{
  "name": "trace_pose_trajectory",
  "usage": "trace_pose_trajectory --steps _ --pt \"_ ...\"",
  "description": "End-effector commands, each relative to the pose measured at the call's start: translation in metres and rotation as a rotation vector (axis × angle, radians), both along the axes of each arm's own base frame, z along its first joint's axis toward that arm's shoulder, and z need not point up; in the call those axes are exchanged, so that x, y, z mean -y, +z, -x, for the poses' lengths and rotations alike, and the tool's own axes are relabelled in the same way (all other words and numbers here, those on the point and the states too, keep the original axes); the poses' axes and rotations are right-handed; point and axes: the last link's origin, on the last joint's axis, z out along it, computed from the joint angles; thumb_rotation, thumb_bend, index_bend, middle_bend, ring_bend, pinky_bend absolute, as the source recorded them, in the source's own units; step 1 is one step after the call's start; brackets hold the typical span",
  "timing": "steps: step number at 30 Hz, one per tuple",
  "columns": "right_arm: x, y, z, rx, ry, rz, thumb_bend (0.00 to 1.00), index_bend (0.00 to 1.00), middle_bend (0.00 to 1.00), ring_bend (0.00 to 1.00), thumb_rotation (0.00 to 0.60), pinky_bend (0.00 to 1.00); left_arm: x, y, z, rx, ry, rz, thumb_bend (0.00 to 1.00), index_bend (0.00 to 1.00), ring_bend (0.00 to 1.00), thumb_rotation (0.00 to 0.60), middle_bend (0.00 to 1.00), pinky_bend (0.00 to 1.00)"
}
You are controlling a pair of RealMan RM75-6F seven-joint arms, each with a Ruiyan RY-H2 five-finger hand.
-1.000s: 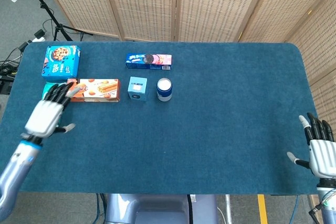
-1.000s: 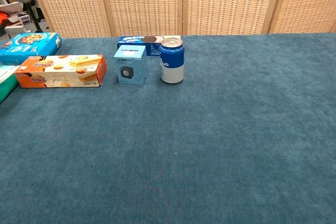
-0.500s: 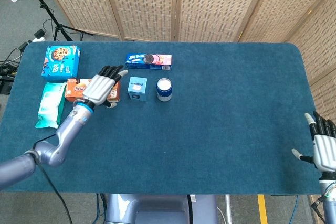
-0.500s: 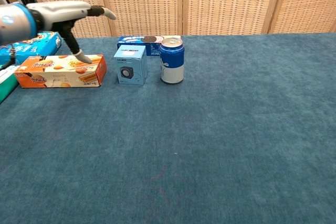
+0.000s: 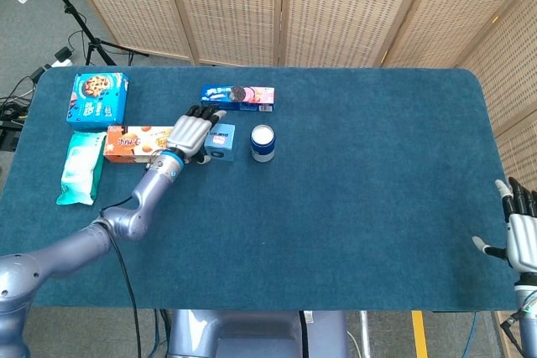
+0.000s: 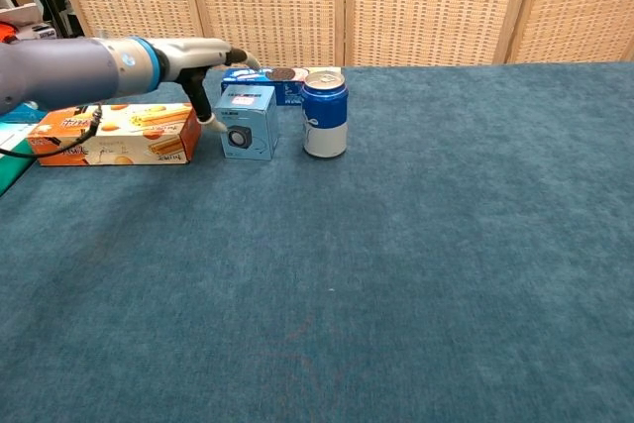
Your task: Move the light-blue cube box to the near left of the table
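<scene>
A blue can [image 5: 263,142] is seen mid-desk, an orange biscuit box [image 5: 138,143] and white wipes pack [image 5: 80,167] to its left.

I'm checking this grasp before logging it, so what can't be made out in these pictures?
- Head view: the left hand covers the light-blue cube box's left side, so contact cannot be judged.
- Chest view: the right hand is out of frame.
- Head view: the right hand is cut off by the frame corner.
</scene>
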Motion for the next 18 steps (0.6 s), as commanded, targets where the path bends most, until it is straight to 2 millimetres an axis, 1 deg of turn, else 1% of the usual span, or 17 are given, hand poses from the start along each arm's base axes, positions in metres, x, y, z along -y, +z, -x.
trace_pose_trajectory --steps 1,2,4,5,7,10,13,18 --pt "0.0 0.0 0.001 -0.003 -0.004 0.004 0.0 0.0 0.0 0.0 0.6 0.0 -0.005 -0.01 -0.006 -0.005 0.014 -0.003 0.36 0.13 0.06 0.6 0.12 0.11" --pt "0.0 0.001 0.002 -0.004 -0.008 0.005 0.0 0.0 0.0 0.0 0.6 0.0 -0.005 -0.012 -0.006 -0.008 0.013 -0.017 0.36 0.19 0.12 0.6 0.22 0.18" --pt "0.001 0.001 0.003 -0.004 -0.012 0.008 0.0 0.0 0.0 0.0 0.6 0.0 -0.004 -0.016 -0.005 -0.01 0.006 -0.046 0.36 0.28 0.23 0.6 0.33 0.26" --pt "0.001 0.001 0.003 -0.003 -0.013 0.01 0.0 0.0 0.0 0.0 0.6 0.0 -0.004 -0.018 -0.004 -0.003 0.009 -0.055 0.36 0.33 0.27 0.6 0.37 0.3" --pt "0.002 0.001 0.003 -0.004 -0.013 0.01 0.0 0.0 0.0 0.0 0.6 0.0 -0.003 -0.021 -0.001 0.016 0.021 -0.058 0.36 0.38 0.32 0.6 0.42 0.33" --pt "0.002 0.001 0.003 -0.004 -0.011 0.009 0.0 0.0 0.0 0.0 0.6 0.0 -0.002 -0.02 0.0 0.035 0.022 -0.053 0.36 0.43 0.36 0.6 0.45 0.35" --pt "0.001 0.001 0.002 -0.003 -0.006 0.008 0.0 0.0 0.0 0.0 0.6 0.0 -0.002 -0.011 0.001 0.063 0.015 -0.051 0.35 0.45 0.36 0.6 0.46 0.36" --pt "-0.001 0.001 -0.001 -0.002 0.005 0.007 0.0 0.0 0.0 0.0 0.6 0.0 0.003 0.023 0.003 0.138 -0.03 -0.092 0.34 0.45 0.36 0.6 0.46 0.36"
